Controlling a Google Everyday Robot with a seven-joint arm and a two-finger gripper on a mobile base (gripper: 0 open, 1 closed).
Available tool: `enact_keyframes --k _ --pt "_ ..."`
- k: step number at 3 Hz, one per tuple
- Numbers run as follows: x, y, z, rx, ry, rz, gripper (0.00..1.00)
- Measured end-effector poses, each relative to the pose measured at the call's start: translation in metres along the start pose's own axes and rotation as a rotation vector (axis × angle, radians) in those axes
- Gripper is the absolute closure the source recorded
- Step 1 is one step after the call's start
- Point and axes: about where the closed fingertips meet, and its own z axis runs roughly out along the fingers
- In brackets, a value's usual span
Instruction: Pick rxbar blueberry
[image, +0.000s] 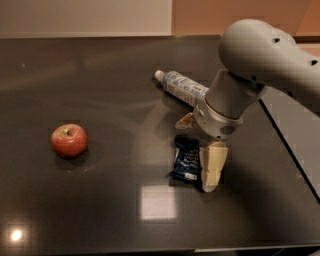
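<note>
Two claw (196, 150) fingers (213, 165) spread, one beside rxbar blueberry (185, 161).

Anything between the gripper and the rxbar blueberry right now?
Nothing visible. The gripper is low over the rxbar blueberry, open, with one finger right alongside the wrapper. The bottle lies behind the arm and the apple sits far off to the side; neither blocks the grasp.

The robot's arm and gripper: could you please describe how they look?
The arm is smooth and light grey, with bulbous rounded segments and a few small dark holes; no cables show. The gripper, down at the rxbar blueberry, has blocky cream fingers.
</note>
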Motion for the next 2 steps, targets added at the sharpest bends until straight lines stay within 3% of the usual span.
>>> enact_keyframes --k 2 --pt "0.0061 0.0001 0.0066 -0.018 0.011 0.009 0.41"
